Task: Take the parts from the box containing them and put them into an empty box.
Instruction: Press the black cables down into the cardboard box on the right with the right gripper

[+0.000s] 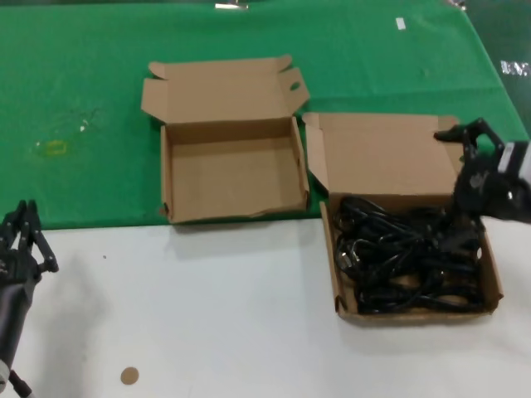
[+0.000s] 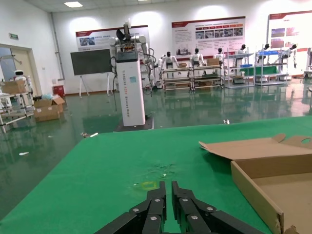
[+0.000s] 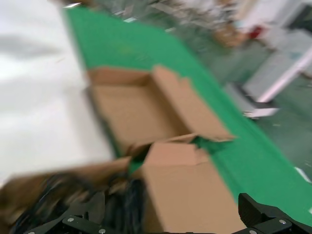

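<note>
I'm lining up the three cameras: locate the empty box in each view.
Head view: empty box at centre, lid folded back, straddling the green cloth's near edge.
Left wrist view: at the right edge.
Right wrist view: upper middle.
Shared landmark: green cloth.

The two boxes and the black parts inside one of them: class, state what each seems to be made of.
The empty box and the box holding parts: matte brown cardboard, judging by folded flaps and creased lids; probably corrugated. The black parts: a tangle of slightly glossy cords, likely rubber or plastic-sheathed cable; uncertain.
</note>
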